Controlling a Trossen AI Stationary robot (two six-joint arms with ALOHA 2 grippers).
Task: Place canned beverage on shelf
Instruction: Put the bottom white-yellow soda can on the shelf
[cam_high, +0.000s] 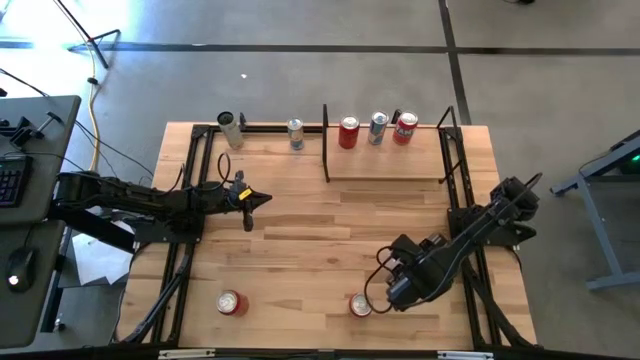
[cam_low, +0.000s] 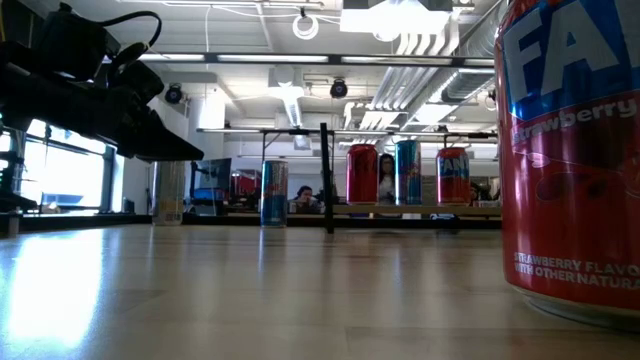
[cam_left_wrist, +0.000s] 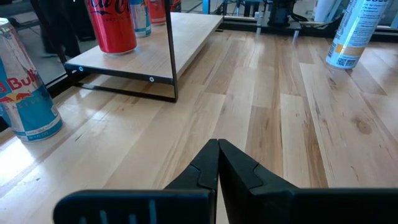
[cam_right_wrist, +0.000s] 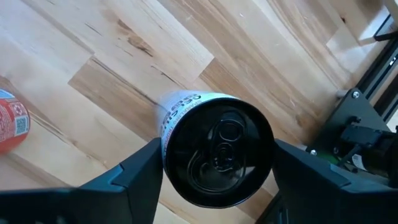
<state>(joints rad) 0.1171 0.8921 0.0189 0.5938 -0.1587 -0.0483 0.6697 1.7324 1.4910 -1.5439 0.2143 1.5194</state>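
The can (cam_high: 360, 305) nearest the right gripper (cam_high: 385, 297) stands upright well in from the near edge of the table (cam_high: 330, 230), right of centre. The right wrist view looks down on its top (cam_right_wrist: 217, 149), with one finger (cam_right_wrist: 134, 180) on either side of the body. The jaws stand wide around the can; whether the pads touch it cannot be told. The can rests on the tabletop, well apart from the shelf (cam_high: 385, 160).

The shelf, a pale wood panel between thin black bars, sits at the far right of the table. Three cans stand in a row on its far edge: a red can (cam_high: 348, 132), a silver-blue can (cam_high: 378, 127) and a second red can (cam_high: 405, 128).

Left of the shelf, on the tabletop at the far edge, stand a blue-and-silver can (cam_high: 295, 133) and a pale can (cam_high: 232, 130) at the far left corner. Another red can (cam_high: 232, 302) stands at the near left.

The left gripper (cam_high: 258, 199) hangs over the left middle of the table, jaws pressed together on nothing.
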